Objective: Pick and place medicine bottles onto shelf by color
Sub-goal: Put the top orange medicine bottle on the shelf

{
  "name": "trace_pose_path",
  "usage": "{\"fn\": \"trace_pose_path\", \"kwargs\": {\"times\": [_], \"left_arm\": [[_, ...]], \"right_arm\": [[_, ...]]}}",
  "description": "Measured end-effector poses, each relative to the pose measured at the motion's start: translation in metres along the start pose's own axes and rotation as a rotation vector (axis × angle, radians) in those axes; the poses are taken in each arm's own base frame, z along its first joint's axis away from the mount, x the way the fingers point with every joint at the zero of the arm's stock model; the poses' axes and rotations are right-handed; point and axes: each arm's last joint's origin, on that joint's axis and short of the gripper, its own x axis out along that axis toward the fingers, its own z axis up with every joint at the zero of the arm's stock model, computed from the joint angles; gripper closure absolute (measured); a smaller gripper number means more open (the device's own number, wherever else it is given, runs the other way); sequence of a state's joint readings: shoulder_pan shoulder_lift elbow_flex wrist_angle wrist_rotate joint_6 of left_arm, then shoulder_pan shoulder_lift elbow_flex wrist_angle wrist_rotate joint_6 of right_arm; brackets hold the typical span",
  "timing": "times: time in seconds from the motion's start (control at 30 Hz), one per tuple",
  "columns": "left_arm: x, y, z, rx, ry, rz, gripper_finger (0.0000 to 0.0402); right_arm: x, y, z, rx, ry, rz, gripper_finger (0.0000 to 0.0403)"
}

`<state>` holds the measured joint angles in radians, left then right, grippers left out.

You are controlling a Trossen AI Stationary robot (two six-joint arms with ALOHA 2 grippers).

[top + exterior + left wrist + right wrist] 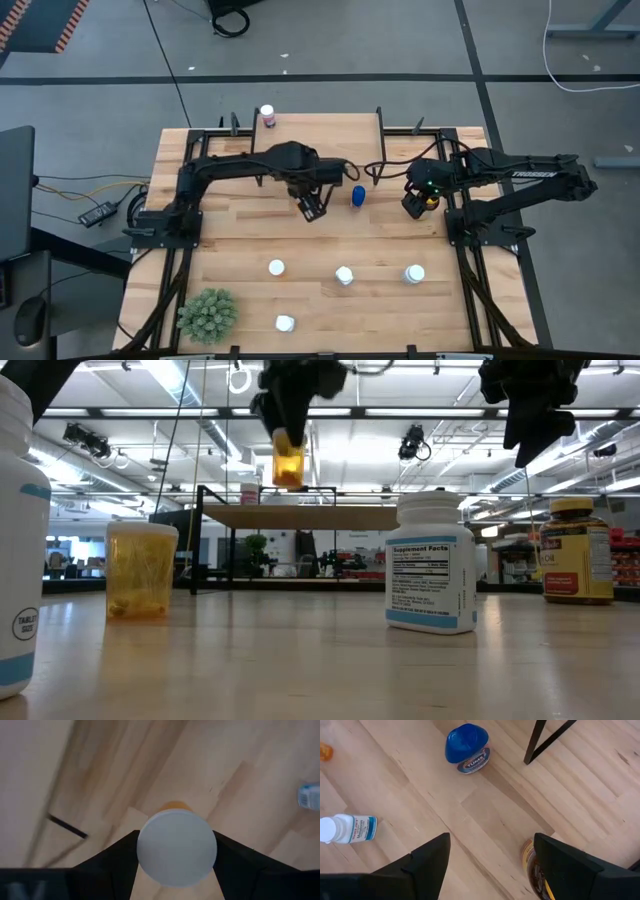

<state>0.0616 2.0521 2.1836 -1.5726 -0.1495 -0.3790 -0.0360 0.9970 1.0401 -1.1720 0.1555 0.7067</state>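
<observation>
The fingers of the left gripper are holding an orange bottle with a white cap, one finger on each side of it. In the low view this bottle is hanging in the air, above the desk and in front of the shelf.

The right gripper is hovering above the desk with its fingers standing wide apart and holding nothing. Just under it a dark amber bottle with a yellow cap is standing on the desk. A blue bottle is sitting on the desk between the two grippers.

The shelf is standing at the far side of the desk, and a pinkish bottle is standing at its left end.

Nearer to the front edge, four bottles, three white and one orange with a white cap, are resting on the desk: one, a second, a third and a fourth that is closest to the edge. A green spiky plant is standing at the front left corner of the desk.
</observation>
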Motion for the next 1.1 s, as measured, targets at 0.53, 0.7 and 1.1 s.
{"fn": "trace_pose_path", "kwargs": {"times": [0.53, 0.7, 1.1], "left_arm": [[-0.078, 0.096, -0.027, 0.244, -0.21, 0.051, 0.0179], [-0.082, 0.132, -0.029, 0.289, -0.218, 0.037, 0.0179], [-0.043, 0.189, -0.042, 0.203, -0.044, 0.033, 0.0178]], "right_arm": [[0.0, 0.0, 0.0, 0.067, 0.008, 0.008, 0.0107], [0.0, 0.0, 0.0, 0.14, -0.015, -0.014, 0.0107], [0.0, -0.001, 0.001, 0.295, -0.044, -0.037, 0.0107]]}}
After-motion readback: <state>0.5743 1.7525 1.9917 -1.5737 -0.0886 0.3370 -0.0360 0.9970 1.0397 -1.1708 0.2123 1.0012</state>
